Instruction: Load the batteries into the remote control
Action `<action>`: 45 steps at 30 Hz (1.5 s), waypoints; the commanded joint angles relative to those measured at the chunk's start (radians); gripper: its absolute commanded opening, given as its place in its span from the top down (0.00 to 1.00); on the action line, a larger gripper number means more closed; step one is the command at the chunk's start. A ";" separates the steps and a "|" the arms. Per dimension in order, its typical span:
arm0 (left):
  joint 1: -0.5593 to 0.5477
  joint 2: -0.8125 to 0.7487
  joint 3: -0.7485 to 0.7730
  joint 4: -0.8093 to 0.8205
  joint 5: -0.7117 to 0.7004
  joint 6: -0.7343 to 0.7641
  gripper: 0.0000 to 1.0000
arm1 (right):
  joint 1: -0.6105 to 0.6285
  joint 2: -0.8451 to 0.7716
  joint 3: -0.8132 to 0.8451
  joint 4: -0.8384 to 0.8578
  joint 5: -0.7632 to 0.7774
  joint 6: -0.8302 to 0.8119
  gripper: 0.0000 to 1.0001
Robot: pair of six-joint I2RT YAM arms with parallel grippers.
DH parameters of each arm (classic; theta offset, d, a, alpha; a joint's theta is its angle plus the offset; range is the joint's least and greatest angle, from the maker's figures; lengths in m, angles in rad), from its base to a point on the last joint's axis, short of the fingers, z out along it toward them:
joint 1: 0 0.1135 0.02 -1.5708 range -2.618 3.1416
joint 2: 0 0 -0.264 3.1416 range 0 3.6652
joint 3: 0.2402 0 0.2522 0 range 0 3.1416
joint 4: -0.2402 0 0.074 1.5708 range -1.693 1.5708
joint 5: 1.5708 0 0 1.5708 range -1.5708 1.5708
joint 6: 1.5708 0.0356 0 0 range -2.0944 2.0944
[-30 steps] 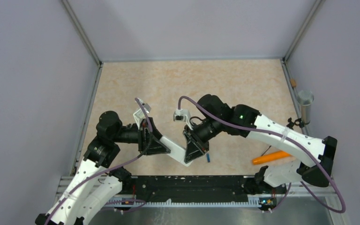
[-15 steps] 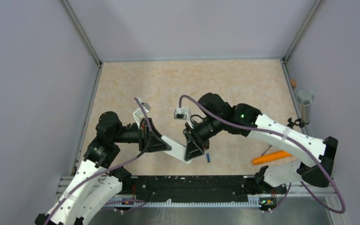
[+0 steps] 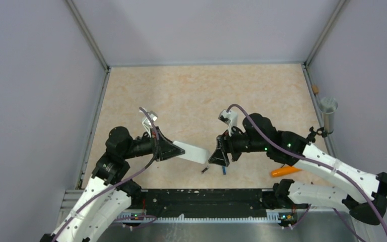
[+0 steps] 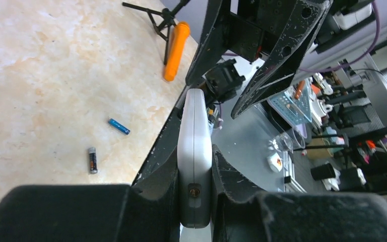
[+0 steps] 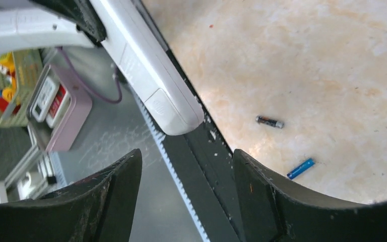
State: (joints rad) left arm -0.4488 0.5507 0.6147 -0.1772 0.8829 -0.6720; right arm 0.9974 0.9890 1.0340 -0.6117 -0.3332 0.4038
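**Two batteries on the table, remote held up in one gripper**

Pressed against both broad faces of the remote (image 4: pixel 194 126), the left gripper (image 4: pixel 195 174) pinches it edge-on at one end. The rest of the white body juts out toward the right gripper (image 3: pixel 217 155). That gripper's fingers (image 5: pixel 116 191) are spread wide with nothing between them. The remote's free end sits just ahead of them and touches neither.

No writing can be read on the remote's plain white faces. A small round fitting shows in its gripped end. The dark battery (image 3: pixel 204 170) carries an orange band and print too small to read. The blue battery (image 3: pixel 223 170) shows no legible mark.

Both batteries lie flat on the table (image 3: pixel 191 85), near each other but apart. They are below the gap between the two grippers and close to the black rail (image 3: pixel 206 196) along the near edge. An orange tool (image 3: pixel 284 171) lies to the right by that same edge, partly under the right arm. Open tabletop stretches from the grippers to the far and side walls.
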 commanded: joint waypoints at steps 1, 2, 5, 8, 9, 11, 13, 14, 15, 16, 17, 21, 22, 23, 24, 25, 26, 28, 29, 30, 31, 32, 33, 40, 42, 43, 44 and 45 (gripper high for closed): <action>-0.003 -0.033 -0.029 0.068 -0.107 -0.049 1.00 | -0.009 -0.092 -0.095 0.150 0.169 0.131 0.35; -0.002 -0.035 -0.037 0.079 -0.115 -0.060 1.00 | -0.008 -0.114 -0.126 0.180 0.176 0.155 0.34; -0.002 -0.049 -0.071 0.118 -0.142 -0.104 1.00 | -0.009 -0.162 -0.203 0.256 0.207 0.218 0.33; -0.002 -0.057 -0.108 0.182 -0.154 -0.169 1.00 | -0.010 -0.194 -0.266 0.324 0.212 0.265 0.32; -0.002 -0.058 -0.119 0.217 -0.155 -0.188 1.00 | -0.011 -0.203 -0.281 0.347 0.210 0.280 0.31; -0.001 -0.055 -0.144 0.277 -0.152 -0.234 1.00 | -0.010 -0.211 -0.307 0.396 0.205 0.304 0.30; -0.002 -0.049 -0.174 0.339 -0.143 -0.281 1.00 | -0.010 -0.211 -0.331 0.437 0.203 0.331 0.30; -0.001 -0.046 -0.187 0.374 -0.139 -0.307 1.00 | -0.010 -0.211 -0.345 0.464 0.198 0.347 0.30; -0.002 -0.043 -0.199 0.414 -0.133 -0.330 1.00 | -0.010 -0.210 -0.360 0.505 0.194 0.360 0.30; -0.002 -0.039 -0.210 0.443 -0.129 -0.351 1.00 | -0.011 -0.210 -0.377 0.543 0.189 0.377 0.30; -0.002 -0.036 -0.220 0.467 -0.127 -0.370 1.00 | -0.010 -0.211 -0.391 0.573 0.186 0.392 0.30; -0.001 -0.037 -0.245 0.526 -0.124 -0.416 1.00 | -0.011 -0.213 -0.448 0.689 0.200 0.451 0.30; -0.002 -0.037 -0.247 0.533 -0.124 -0.422 1.00 | -0.009 -0.213 -0.459 0.709 0.209 0.462 0.31; -0.002 -0.037 -0.250 0.538 -0.124 -0.428 1.00 | -0.009 -0.215 -0.469 0.728 0.212 0.469 0.31; -0.002 -0.036 -0.257 0.555 -0.123 -0.438 1.00 | -0.010 -0.216 -0.477 0.748 0.213 0.475 0.31; -0.001 -0.037 -0.266 0.569 -0.121 -0.447 1.00 | -0.010 -0.217 -0.482 0.763 0.215 0.479 0.31; -0.002 -0.035 -0.270 0.572 -0.120 -0.449 1.00 | -0.010 -0.218 -0.487 0.779 0.215 0.482 0.32; -0.001 -0.032 -0.272 0.570 -0.118 -0.447 1.00 | -0.010 -0.222 -0.491 0.800 0.216 0.484 0.33; -0.002 -0.035 -0.273 0.571 -0.118 -0.448 1.00 | -0.010 -0.227 -0.494 0.808 0.218 0.486 0.33; -0.002 -0.035 -0.273 0.570 -0.118 -0.446 1.00 | -0.010 -0.231 -0.497 0.817 0.218 0.487 0.33; -0.001 -0.033 -0.271 0.568 -0.117 -0.443 1.00 | -0.011 -0.236 -0.500 0.826 0.219 0.487 0.33; -0.002 -0.033 -0.268 0.563 -0.118 -0.439 1.00 | -0.010 -0.240 -0.501 0.830 0.222 0.489 0.34; -0.002 -0.031 -0.266 0.555 -0.119 -0.433 1.00 | -0.010 -0.244 -0.502 0.831 0.222 0.489 0.34; -0.002 -0.023 -0.259 0.539 -0.123 -0.422 1.00 | -0.011 -0.247 -0.505 0.828 0.222 0.492 0.44; -0.002 -0.023 -0.259 0.538 -0.126 -0.423 1.00 | -0.010 -0.245 -0.505 0.833 0.220 0.494 0.45; -0.001 -0.022 -0.258 0.538 -0.127 -0.423 1.00 | -0.011 -0.244 -0.505 0.835 0.219 0.494 0.46; -0.002 -0.020 -0.257 0.538 -0.127 -0.423 1.00 | -0.009 -0.242 -0.506 0.839 0.217 0.494 0.47; -0.002 -0.020 -0.256 0.539 -0.127 -0.424 1.00 | -0.008 -0.241 -0.508 0.842 0.215 0.493 0.47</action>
State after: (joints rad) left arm -0.4488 0.5285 0.3428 0.3092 0.7540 -1.1019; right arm 0.9962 0.7532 0.5301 0.1722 -0.1204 0.8940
